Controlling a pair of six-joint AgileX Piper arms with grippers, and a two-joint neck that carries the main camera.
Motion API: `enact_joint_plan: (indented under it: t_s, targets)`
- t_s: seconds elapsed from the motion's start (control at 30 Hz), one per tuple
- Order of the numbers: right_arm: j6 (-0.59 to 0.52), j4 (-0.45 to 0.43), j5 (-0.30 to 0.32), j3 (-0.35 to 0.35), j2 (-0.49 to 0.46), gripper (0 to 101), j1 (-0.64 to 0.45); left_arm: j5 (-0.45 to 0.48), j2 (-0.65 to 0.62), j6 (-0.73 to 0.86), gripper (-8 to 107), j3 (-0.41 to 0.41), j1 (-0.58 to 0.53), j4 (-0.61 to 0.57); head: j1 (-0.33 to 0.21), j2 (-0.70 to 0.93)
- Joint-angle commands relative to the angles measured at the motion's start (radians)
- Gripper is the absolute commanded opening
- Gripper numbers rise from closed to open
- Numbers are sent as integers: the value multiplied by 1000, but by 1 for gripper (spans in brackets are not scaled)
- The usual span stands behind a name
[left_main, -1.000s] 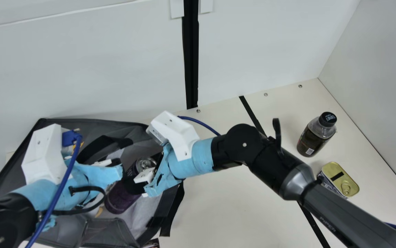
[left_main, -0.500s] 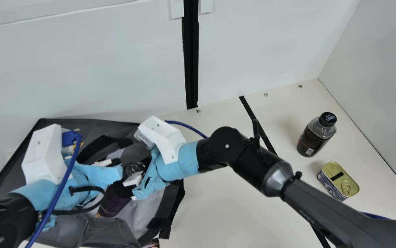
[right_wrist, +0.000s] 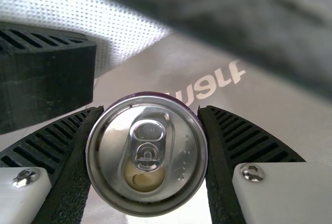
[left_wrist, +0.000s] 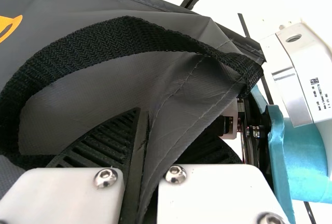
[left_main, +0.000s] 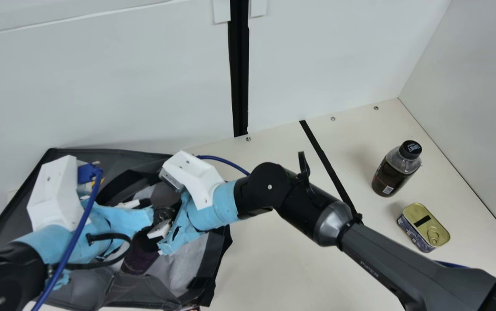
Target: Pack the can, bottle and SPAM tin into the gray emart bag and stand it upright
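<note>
Inside the outline of the gray bag (left_main: 79, 293), my right gripper (left_main: 160, 230) grips a purple can (right_wrist: 148, 154), one ribbed finger on each side, parted by the can's width. Its silver lid and pull tab face the right wrist camera; whether its base touches the lining, I cannot tell. My left gripper (left_main: 146, 203), at the main view's left, is closed on a fold of the bag's gray fabric, its two fingers nearly together.

Space around the can is tight. A black block with ribs (right_wrist: 46, 79), one of my left fingers, stands just beside it in the right wrist view, and blurred dark material crosses above. A black woven handle (left_wrist: 129, 27) loops near my left fingers, while creased folds and a pale lining (left_main: 181, 263) surround the two grippers. A blue cable (left_main: 73, 233) runs along my left arm.

Well apart from the bag, at the main view's right, a dark bottle (left_main: 394, 172) with a black cap stands upright on the cream table (left_main: 273, 268). Near it sits a tin (left_main: 422, 226), its gold ring-pull lid up. A black strip (left_main: 325, 162) slants across the tabletop between bag and bottle, passing under my right arm. White walls (left_main: 109, 77) rise behind, split by a dark upright channel (left_main: 240, 69).
</note>
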Motion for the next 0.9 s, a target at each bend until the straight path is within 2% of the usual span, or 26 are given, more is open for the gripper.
enact_joint_plan:
  t_s: [0.0,0.67,0.87]
  targets:
    - [5,-7,-1,0,1,27,1,0,0,0,-8,0,0,0,-21,-2]
    - [32,-46,-3,13,-31,94,15,0,0,0,-8,0,0,0,-21,-2]
    - [37,-53,-1,27,-55,95,14,0,0,0,-8,0,0,0,-21,-2]
